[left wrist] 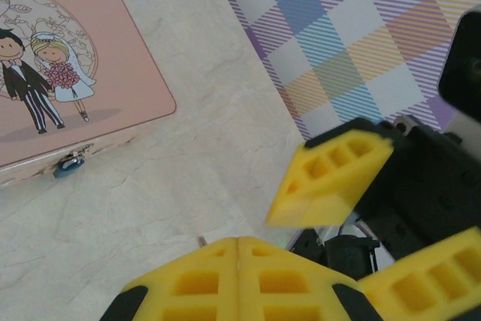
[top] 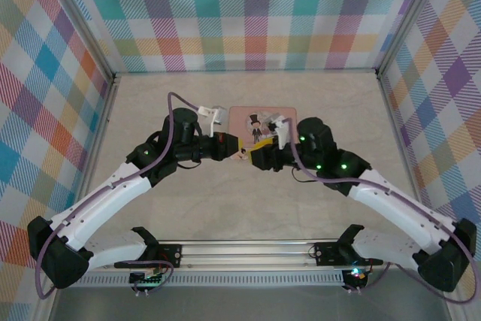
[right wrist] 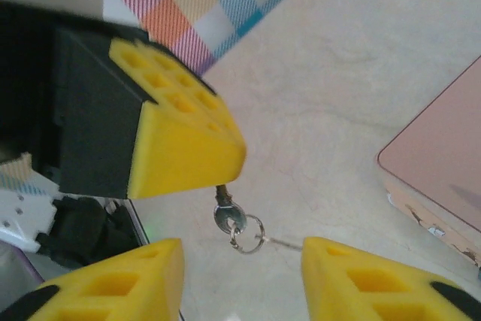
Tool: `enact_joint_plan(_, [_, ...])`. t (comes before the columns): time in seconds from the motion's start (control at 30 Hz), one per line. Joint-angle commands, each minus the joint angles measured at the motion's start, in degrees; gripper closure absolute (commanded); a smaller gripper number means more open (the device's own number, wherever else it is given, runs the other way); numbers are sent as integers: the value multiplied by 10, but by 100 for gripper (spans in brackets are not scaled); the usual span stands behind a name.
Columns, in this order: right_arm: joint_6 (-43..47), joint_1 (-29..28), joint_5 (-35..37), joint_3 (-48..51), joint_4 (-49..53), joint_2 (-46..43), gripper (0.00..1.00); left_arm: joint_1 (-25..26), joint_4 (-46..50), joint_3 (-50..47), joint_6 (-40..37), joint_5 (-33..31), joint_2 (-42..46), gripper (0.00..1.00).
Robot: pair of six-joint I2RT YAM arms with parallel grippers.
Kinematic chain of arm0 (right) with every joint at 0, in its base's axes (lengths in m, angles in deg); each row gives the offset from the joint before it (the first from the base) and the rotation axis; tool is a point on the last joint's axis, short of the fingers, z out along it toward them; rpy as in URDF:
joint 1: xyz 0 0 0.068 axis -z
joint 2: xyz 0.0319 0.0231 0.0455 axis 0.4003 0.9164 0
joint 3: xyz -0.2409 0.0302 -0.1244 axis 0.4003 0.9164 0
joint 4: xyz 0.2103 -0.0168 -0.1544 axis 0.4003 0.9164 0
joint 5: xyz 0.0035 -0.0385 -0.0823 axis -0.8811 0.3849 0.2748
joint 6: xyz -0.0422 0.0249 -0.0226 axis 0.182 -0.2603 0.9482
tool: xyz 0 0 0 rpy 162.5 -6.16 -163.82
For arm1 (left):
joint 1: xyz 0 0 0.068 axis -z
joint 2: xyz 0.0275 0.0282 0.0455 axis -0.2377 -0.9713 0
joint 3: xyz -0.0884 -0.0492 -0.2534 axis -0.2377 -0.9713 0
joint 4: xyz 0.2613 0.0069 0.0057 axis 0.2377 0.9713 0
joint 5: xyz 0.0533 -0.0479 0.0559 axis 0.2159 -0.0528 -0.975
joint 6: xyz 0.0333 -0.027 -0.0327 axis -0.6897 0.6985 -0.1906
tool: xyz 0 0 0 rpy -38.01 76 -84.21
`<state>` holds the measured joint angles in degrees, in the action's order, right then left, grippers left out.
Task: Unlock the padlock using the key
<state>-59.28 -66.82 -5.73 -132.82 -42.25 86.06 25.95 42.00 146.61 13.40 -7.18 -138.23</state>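
Worktop (top: 150, 103) was pale, marble-look stuff, and the two tools were almost nose to nose high above it, just in front of the pink tin (top: 242, 116).

Starting on the left: the left tool (right wrist: 188, 148) was clamped fully closed on the key (right wrist: 226, 214). It had the key pinched by the blade end, so the round head and a little wire ring (right wrist: 249, 234) hung out below the yellow tip. From the left wrist cam its two yellow fingers (left wrist: 195, 280) sat flush together with no gap. A thin sliver poked out at the seam, too small for me to say what it was. The ring hung well above the worktop.

Next over, the right tool (right wrist: 242, 261) was open and gripping nothing. Its fingers stood wide apart on either side of the key's head and ring, touching neither.

Beyond the two tools, the tin lay flat with its cartoon bride-and-groom lid facing up. The padlock (left wrist: 71, 163) was a tiny blue thing hanging at the latch on the tin's front edge, apart from both tools and the key. It was way too small to tell whether the shackle was closed.
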Motion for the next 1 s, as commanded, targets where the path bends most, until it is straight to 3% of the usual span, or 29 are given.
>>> enact_joint_plan(0.0, [-54, 22, -38, 26, -74, -35, 48, 7, -2, 30, -9, 3, 2, 100])
enact_joint_plan(0.1, [-83, 23, -66, 44, -126, -42, 47, 7, -34, 28, 6, 22, 0, 100])
enact_joint_plan(0.23, [-130, 25, -101, 67, -210, -30, 54, 7, -90, 7, 37, 45, 9, 100])
enact_joint_plan(0.37, [-167, 25, -128, 79, -273, -12, 54, 7, -124, -9, 55, 53, 22, 100])
enact_joint_plan(0.57, [-186, 26, -143, 80, -306, 0, 62, 7, -128, -14, 57, 55, 34, 100])
enact_joint_plan(0.87, [-183, 25, -142, 76, -294, 6, 82, 7, -141, -21, 63, 53, 48, 100])
enact_joint_plan(0.97, [-182, 25, -148, 76, -295, 6, 96, 7, -143, -23, 65, 52, 51, 100])
